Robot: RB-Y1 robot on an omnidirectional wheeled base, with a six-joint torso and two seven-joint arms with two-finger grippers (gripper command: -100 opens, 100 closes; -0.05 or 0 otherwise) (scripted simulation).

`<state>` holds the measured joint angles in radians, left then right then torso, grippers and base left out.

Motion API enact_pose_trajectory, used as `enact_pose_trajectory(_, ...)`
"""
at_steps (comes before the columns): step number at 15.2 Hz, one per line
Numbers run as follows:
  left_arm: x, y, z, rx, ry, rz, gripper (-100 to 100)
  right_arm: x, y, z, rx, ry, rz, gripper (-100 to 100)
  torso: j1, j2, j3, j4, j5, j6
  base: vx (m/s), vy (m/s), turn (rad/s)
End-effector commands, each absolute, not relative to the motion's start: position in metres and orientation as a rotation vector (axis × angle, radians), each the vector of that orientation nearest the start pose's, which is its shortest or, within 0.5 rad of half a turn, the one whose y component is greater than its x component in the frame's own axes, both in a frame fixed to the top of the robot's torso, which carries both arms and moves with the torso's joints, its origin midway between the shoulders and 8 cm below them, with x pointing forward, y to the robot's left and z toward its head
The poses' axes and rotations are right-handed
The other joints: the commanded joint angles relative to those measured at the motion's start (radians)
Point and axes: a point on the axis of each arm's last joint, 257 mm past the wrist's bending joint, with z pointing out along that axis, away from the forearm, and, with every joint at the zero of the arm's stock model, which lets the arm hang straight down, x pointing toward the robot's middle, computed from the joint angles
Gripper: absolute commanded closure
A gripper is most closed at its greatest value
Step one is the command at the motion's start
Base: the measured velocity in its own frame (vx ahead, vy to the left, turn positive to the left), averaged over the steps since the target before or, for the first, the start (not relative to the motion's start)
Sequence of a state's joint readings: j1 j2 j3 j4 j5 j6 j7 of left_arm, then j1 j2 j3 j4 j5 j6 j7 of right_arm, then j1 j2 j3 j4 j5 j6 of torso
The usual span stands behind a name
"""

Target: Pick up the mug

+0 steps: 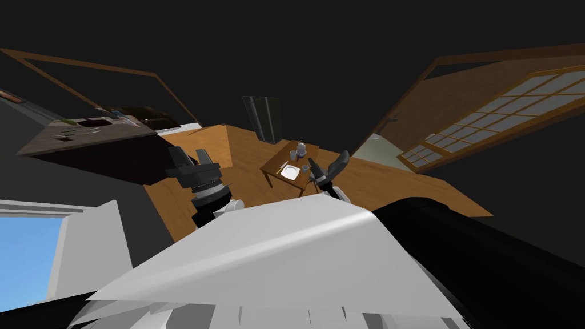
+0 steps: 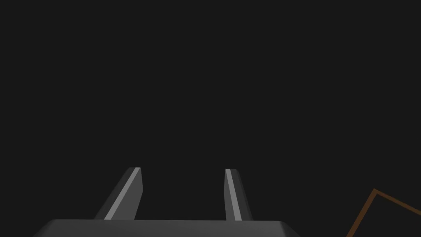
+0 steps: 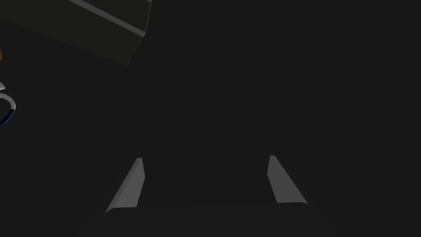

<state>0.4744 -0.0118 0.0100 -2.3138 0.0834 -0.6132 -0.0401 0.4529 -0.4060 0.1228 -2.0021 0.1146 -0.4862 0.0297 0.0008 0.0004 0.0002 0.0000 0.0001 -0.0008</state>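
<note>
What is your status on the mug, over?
Left gripper fingers open, empty. Right gripper same, near the table edge. Mug on table by plate, untouched.

I'm looking into a home, a kitchen and dining room by the look of it. A warm wooden floor runs through the middle. On it, ahead of me, stands a small wooden table laid with a white plate and a mug. Far left is a long dark counter with kitchen things on it. On the right, a brown wall carries a latticed window. Near left, another window shows blue sky.
</note>
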Motion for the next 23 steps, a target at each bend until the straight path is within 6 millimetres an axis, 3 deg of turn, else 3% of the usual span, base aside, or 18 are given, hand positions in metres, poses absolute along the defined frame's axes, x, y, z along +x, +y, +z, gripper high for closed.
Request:
enact_pose_trajectory(1,0.314,0.287,0.067,-0.566,0.437,-1.347,0,0.383,-0.216,-0.134,0.424,1.280,1.200,-100,0.000,0.000,0.000,0.000,0.000,0.000,-0.005,0.021,0.199)
enact_pose_trajectory(2,0.314,0.287,0.067,-0.566,0.437,-1.347,0,0.380,-0.212,-0.157,0.417,1.341,1.198,-100,0.000,0.000,0.000,0.000,0.000,0.000,-0.022,0.017,0.205)
enact_pose_trajectory(4,0.314,0.287,0.067,-0.566,0.437,-1.347,0,0.379,-0.214,-0.160,0.398,1.364,1.188,-100,0.000,0.000,0.000,0.000,0.000,0.000,-0.004,0.019,0.162)
enact_pose_trajectory(5,0.314,0.287,0.067,-0.566,0.437,-1.347,0,0.374,-0.211,-0.184,0.387,1.427,1.185,-100,0.000,0.000,0.000,0.000,0.000,0.001,0.004,0.021,0.244)
enact_pose_trajectory(7,0.314,0.287,0.067,-0.566,0.437,-1.347,0,0.374,-0.214,-0.188,0.371,1.450,1.173,-100,0.000,0.000,0.000,0.000,0.000,0.000,0.008,0.015,0.151)
enact_pose_trajectory(8,0.314,0.287,0.067,-0.566,0.438,-1.347,0,0.367,-0.212,-0.210,0.353,1.515,1.169,-100,0.000,-0.001,0.000,0.000,0.000,0.001,0.010,0.015,0.170)
enact_pose_trajectory(10,0.314,0.287,0.067,-0.566,0.437,-1.347,0,0.366,-0.217,-0.216,0.343,1.539,1.153,-100,0.000,-0.001,-0.001,0.000,0.000,0.000,0.008,0.010,0.155)
enact_pose_trajectory(11,0.314,0.287,0.067,-0.566,0.438,-1.347,0,0.358,-0.216,-0.239,0.327,1.603,1.147,-100,-0.001,-0.001,0.000,0.000,0.000,0.001,0.006,0.012,0.243)
enact_pose_trajectory(13,0.314,0.287,0.067,-0.566,0.437,-1.347,0,0.348,-0.219,-0.260,0.293,1.679,1.134,-100,-0.001,-0.001,0.000,0.000,0.000,0.000,0.010,0.009,0.281)
enact_pose_trajectory(15,0.314,0.287,0.067,-0.566,0.438,-1.347,0,0.345,-0.231,-0.273,0.287,1.721,1.101,-100,-0.001,-0.001,-0.001,0.000,0.000,0.000,0.015,0.002,0.163)
enact_pose_trajectory(18,0.314,0.287,0.067,-0.566,0.438,-1.347,0,0.321,-0.244,-0.319,0.246,1.868,1.063,-100,-0.001,-0.002,-0.001,0.000,0.000,0.000,0.016,0.005,0.257)
enact_pose_trajectory(20,0.314,0.287,0.067,-0.566,0.438,-1.347,0,0.318,-0.258,-0.327,0.231,1.904,1.029,-100,-0.002,-0.002,-0.001,0.000,0.000,0.000,0.019,-0.005,0.181)
enact_pose_trajectory(21,0.314,0.287,0.067,-0.566,0.438,-1.347,0,0.304,-0.268,-0.348,0.213,1.975,1.006,-100,-0.002,-0.002,-0.001,0.000,0.000,0.001,0.019,-0.002,0.249)
enact_pose_trajectory(23,0.314,0.287,0.067,-0.566,0.438,-1.347,0,0.302,-0.276,-0.351,0.204,1.994,0.986,-100,-0.002,-0.002,-0.001,0.000,0.000,0.000,0.018,-0.007,0.174)
